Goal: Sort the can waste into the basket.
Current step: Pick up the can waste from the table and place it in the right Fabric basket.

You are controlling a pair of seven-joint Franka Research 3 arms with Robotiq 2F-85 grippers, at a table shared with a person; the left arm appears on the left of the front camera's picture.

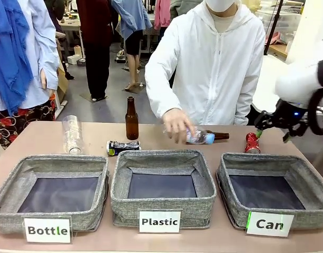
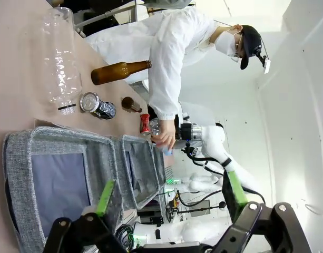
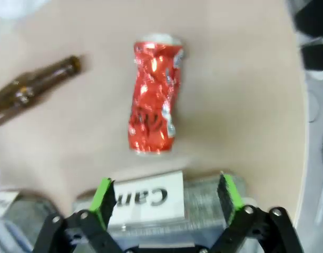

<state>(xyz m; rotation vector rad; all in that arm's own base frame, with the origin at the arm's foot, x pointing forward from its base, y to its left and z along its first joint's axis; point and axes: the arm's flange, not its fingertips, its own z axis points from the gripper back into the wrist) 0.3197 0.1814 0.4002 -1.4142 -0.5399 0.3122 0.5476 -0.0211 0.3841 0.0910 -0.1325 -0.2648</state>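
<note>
The right tool [image 3: 166, 197] hangs open over the crushed red can [image 3: 153, 100]. The can sits on the tabletop [image 1: 40, 139], just behind the basket [image 1: 266, 159] on the right. It looks ready to grab. Next it should go down, close on the can and lift it into that basket. The black can [image 1: 123, 147] lies well to the left. The left tool [image 2: 169, 195] is open too. The basket's card [image 1: 270, 224] reads "Can".
</note>
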